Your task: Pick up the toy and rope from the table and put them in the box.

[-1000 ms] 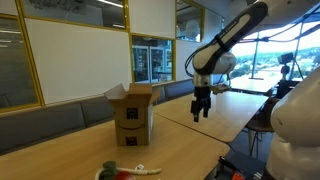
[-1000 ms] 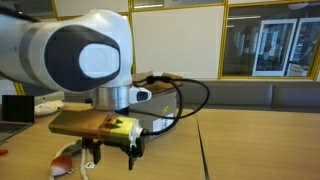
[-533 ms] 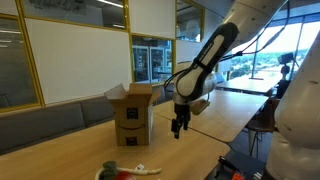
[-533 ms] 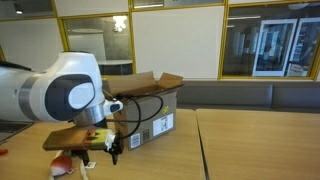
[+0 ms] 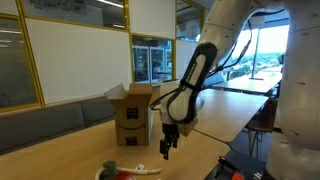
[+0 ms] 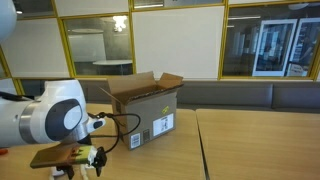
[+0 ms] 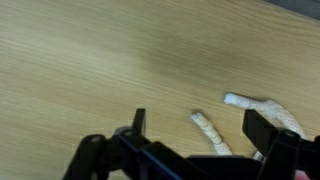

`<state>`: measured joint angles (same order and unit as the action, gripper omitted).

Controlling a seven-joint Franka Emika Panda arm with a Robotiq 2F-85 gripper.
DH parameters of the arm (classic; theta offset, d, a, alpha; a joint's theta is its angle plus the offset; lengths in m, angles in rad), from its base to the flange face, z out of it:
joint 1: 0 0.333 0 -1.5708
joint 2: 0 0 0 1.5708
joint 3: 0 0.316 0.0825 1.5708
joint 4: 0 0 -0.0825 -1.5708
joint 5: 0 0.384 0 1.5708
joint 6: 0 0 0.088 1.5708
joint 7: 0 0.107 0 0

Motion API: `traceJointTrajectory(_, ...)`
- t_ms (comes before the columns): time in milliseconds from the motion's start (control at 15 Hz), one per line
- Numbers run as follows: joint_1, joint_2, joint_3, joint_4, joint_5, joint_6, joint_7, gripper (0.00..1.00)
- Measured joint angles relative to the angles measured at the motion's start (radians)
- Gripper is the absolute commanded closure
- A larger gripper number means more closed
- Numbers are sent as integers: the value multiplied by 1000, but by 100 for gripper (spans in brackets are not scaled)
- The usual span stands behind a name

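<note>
The toy (image 5: 110, 172), green and red, lies on the table (image 5: 222, 115) near its front edge, with the off-white rope (image 5: 141, 169) beside it. The brown cardboard box (image 5: 133, 112) stands open behind them; it also shows in an exterior view (image 6: 146, 110). My gripper (image 5: 167, 146) hangs low over the table, to the right of the rope and in front of the box. In the wrist view my gripper (image 7: 200, 128) is open and empty, with two rope ends (image 7: 212, 133) on the wood between and beside the fingers (image 7: 264, 128). The toy is almost out of the wrist view.
The arm's large white link (image 6: 45, 118) fills the near left of an exterior view and hides the toy there. A table seam (image 6: 197, 140) runs beside the box. Glass walls and benches stand behind the table.
The arm has swung from the right of the box down toward the table's front, and the gripper now hangs lower and close to the rope. The box, the toy and the rope have not moved.
</note>
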<state>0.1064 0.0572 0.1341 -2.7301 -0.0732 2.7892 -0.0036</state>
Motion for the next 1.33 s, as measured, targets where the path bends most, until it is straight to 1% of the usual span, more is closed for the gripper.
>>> traceJointTrajectory(333,36,113,7,99,0,2,16,0)
traceJointTrajectory(733,84,234,56,213,13,1,26,0)
traceJointTrajectory(933,119,296,70,270,13,-2,48,0)
traceJointTrajectory(1333,197,355,80,369,14,-35,93,0)
